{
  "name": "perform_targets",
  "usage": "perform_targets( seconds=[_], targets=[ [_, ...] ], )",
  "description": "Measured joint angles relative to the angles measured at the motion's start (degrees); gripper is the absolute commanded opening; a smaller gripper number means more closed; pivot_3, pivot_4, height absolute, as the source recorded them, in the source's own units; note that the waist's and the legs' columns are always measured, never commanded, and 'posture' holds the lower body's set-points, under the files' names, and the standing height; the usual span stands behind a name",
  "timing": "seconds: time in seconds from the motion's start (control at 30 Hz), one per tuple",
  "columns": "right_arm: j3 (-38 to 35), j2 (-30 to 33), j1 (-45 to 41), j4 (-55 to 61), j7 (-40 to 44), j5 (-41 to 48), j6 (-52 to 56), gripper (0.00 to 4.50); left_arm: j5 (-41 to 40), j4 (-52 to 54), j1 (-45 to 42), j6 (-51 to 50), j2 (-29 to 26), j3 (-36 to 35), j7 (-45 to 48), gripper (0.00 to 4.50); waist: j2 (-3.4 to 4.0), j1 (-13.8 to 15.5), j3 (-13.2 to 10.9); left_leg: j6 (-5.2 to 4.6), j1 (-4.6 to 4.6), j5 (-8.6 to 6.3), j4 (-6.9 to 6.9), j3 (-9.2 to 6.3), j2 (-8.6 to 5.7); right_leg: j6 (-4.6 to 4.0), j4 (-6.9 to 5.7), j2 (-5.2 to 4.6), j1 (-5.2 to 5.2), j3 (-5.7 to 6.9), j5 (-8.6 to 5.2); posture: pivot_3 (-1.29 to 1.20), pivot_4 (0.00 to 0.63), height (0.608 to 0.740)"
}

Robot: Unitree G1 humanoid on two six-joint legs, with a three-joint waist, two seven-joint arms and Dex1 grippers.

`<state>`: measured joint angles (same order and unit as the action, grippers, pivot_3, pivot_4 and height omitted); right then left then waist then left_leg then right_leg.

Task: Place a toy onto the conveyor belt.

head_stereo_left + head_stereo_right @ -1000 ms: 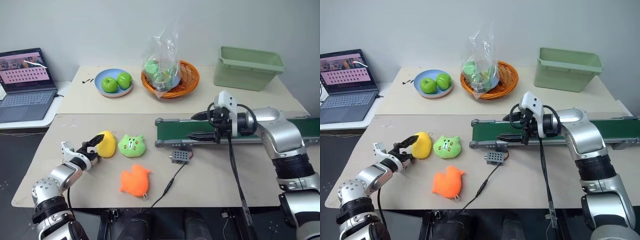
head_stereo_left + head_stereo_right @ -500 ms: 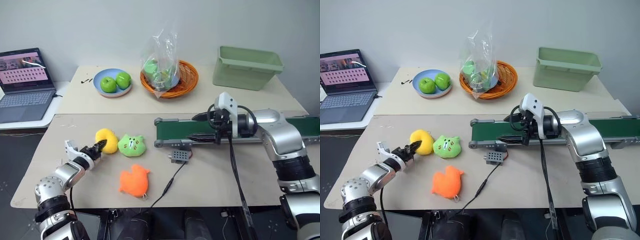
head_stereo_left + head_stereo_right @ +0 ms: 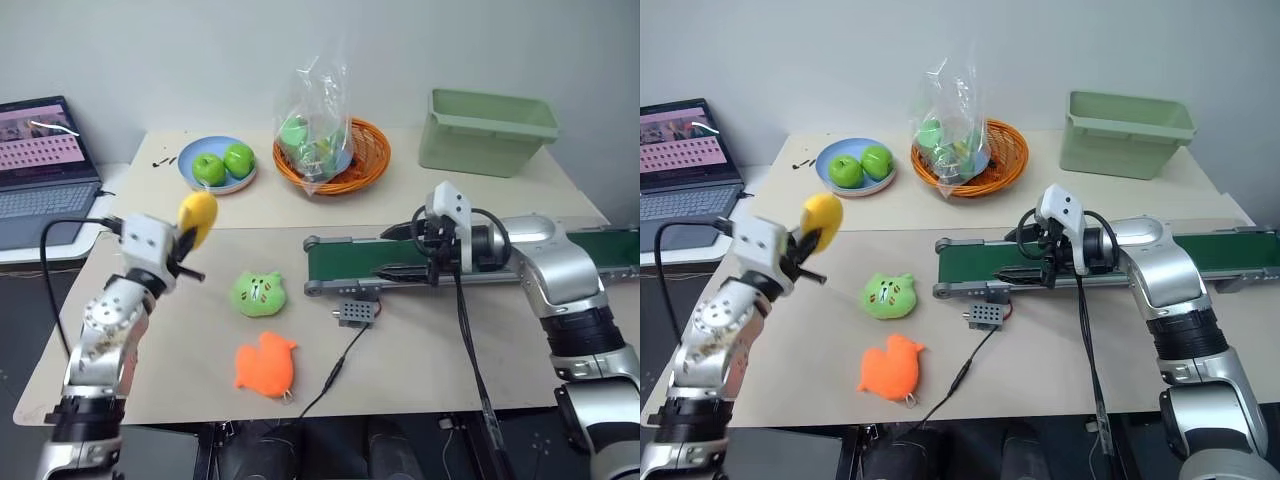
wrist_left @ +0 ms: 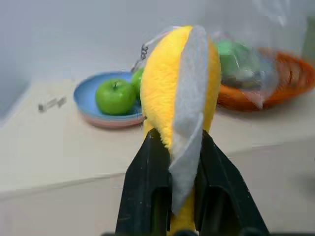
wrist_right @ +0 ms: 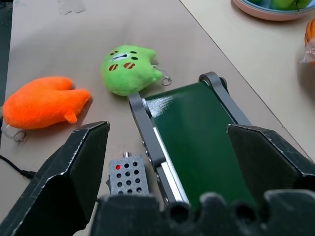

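The toy (image 3: 198, 215), a small yellow oval plush, hangs in the air above the table's left side, a little in front of the blue plate. My left gripper (image 3: 185, 240) is shut on it; in the left wrist view the two black fingers (image 4: 147, 191) pinch the toy (image 4: 172, 83) from both sides. The conveyor belt (image 3: 350, 262), dark green in a grey frame, runs from the table's middle to the right. My right gripper (image 3: 398, 251) hovers open over the belt's left end (image 5: 192, 128), with nothing between its fingers (image 5: 74, 167).
A green cat-face plush (image 3: 259, 294) and an orange plush (image 3: 265, 364) lie on the table in front. A small grey box (image 3: 358, 314) with a cable sits before the belt. Behind are a plate of apples (image 3: 213, 165), an orange basket (image 3: 330, 150), a pale green bin (image 3: 485, 132) and a laptop (image 3: 45, 170).
My left gripper closed on the yellow toy and lifted it off the table, up and back toward the plate. The right arm stayed still.
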<state>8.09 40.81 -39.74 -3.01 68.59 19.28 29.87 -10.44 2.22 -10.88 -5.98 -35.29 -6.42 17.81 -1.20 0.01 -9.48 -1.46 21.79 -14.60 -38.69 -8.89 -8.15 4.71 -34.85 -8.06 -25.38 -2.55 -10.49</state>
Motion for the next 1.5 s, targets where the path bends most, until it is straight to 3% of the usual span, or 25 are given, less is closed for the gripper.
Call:
perform_targets(
  seconds=[0.1, 0.23, 0.43, 0.8, 1.0, 1.33, 1.5],
  targets=[
    [0.00, 0.11, 0.05, 0.05, 0.07, 0.01, 0.00, 4.50, 11.84, -4.73, 2.78, 10.29, -3.59, 3.81, -1.79, 0.53, 0.00, -0.02, 0.00, 0.12, 0.07, -0.07, 0.03, -0.01, 0.19, -0.06, -0.05, 0.22, -0.19, 0.00, 0.03, 0.00, 0.150, 0.740],
    [-0.05, 0.20, 0.05, -0.43, -0.34, -0.14, -0.02, 4.50, 31.70, -8.58, 4.12, 24.52, -12.37, 9.97, -7.79, 0.53, 0.01, 0.18, -0.01, 0.14, 0.38, -0.07, 0.08, 0.04, 0.37, -0.35, -0.11, 0.44, -0.68, -0.05, 0.21, 0.00, 0.150, 0.740],
    [-0.10, 0.25, 0.06, -0.56, -0.85, -0.17, -0.03, 4.50, 46.26, -12.08, -2.45, 34.72, -12.76, 14.59, -16.17, 0.53, 0.03, 0.68, -0.01, 0.06, 0.44, -0.11, 0.06, 0.05, 0.43, -0.39, -0.15, 0.51, -0.75, 0.01, 0.25, 0.00, 0.150, 0.740],
    [-2.06, 1.43, 2.51, 1.39, -2.93, -0.02, 0.11, 4.50, 55.59, -26.47, -25.17, 45.05, -6.18, 24.19, -20.65, 0.53, 0.02, 0.37, -0.01, 0.34, 0.50, 0.06, -0.13, 0.39, 0.46, -0.30, -0.16, 0.50, -0.81, 0.04, 0.33, 0.00, 0.150, 0.740],
    [-2.83, 1.79, 2.81, 3.06, -4.15, 0.04, 0.43, 4.50, 59.69, -39.92, -38.26, 48.29, 1.98, 30.49, -24.21, 0.53, 0.00, 0.28, -0.01, 0.31, 0.50, 0.05, -0.21, 0.53, 0.46, -0.24, -0.17, 0.50, -0.79, 0.04, 0.39, 0.00, 0.150, 0.740],
    [-4.53, 2.54, 5.08, 5.55, -5.54, 0.10, 1.93, 4.50, 60.82, -53.90, -41.12, 48.25, 8.02, 36.15, -25.45, 0.53, -0.02, -0.69, -0.02, 0.23, 0.52, 0.01, -0.31, 0.67, 0.47, -0.16, -0.22, 0.50, -0.80, 0.01, 0.45, 0.00, 0.150, 0.740],
    [-4.71, 2.63, 5.20, 6.24, -5.81, 0.11, 2.42, 4.50, 60.40, -55.32, -41.12, 48.48, 8.73, 36.75, -25.63, 0.53, -0.03, -0.69, -0.01, 0.21, 0.48, 0.00, -0.32, 0.70, 0.48, -0.15, -0.22, 0.50, -0.80, -0.02, 0.45, 0.00, 0.150, 0.740]
  ],
)
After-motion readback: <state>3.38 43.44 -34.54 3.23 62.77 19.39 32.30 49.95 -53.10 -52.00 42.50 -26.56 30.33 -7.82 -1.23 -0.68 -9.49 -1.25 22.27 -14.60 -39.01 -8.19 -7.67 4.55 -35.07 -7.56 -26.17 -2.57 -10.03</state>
